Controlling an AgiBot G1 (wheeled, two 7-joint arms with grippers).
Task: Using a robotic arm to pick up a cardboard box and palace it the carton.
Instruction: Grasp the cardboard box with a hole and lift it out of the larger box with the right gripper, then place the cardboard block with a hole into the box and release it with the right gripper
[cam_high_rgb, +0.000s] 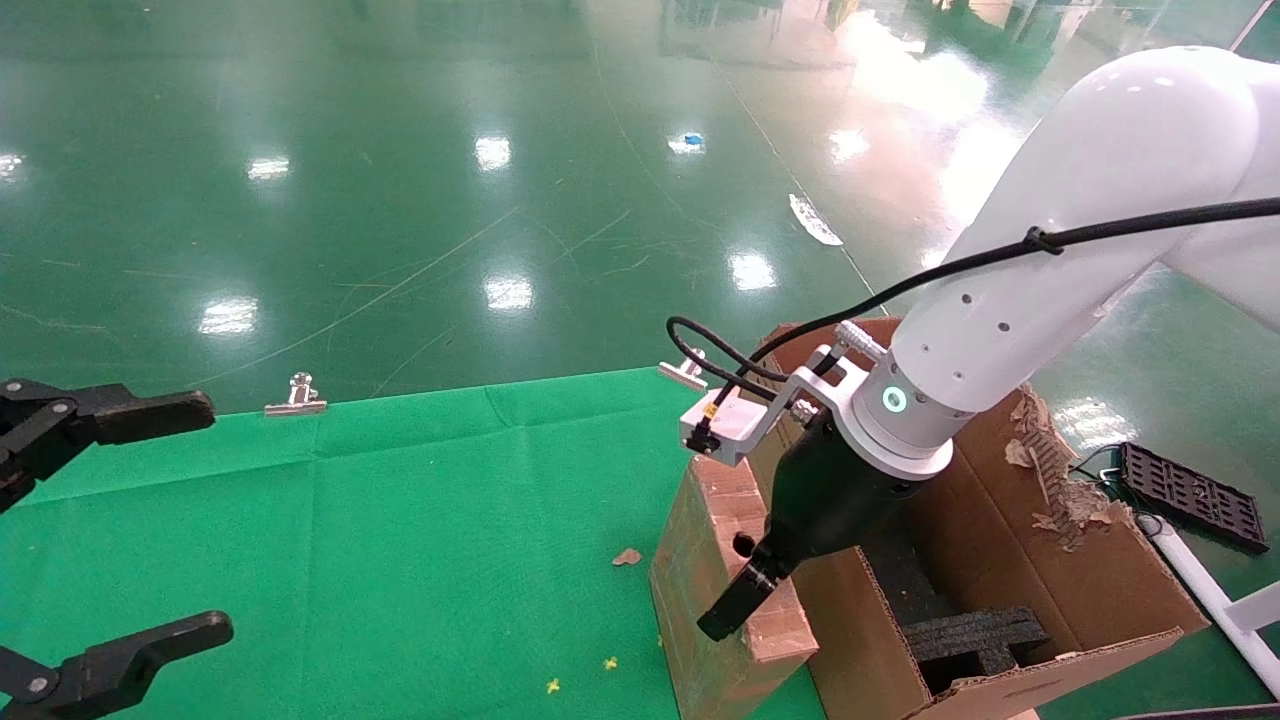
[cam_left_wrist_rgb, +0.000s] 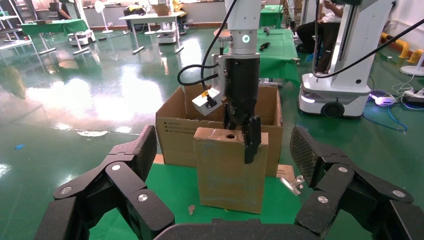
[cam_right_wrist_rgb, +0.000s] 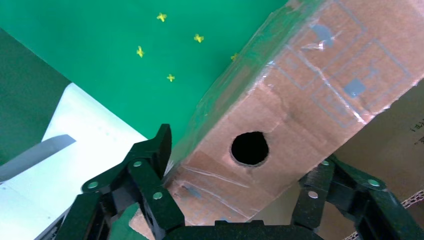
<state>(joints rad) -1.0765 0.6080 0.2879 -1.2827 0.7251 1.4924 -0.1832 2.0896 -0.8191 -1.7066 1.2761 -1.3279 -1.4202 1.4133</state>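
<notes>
Straddling the narrow holed top of the cardboard box (cam_high_rgb: 722, 580) at lower centre of the head frame, right gripper (cam_high_rgb: 755, 580) is closing across it, box upright just left of the carton (cam_high_rgb: 1090, 590); left gripper (cam_high_rgb: 150, 520) open, far left.

cardboard box (cam_high_rgb: 730, 560) base cut by head view's edge; carton (cam_high_rgb: 1050, 560) printed text too small to read
</notes>
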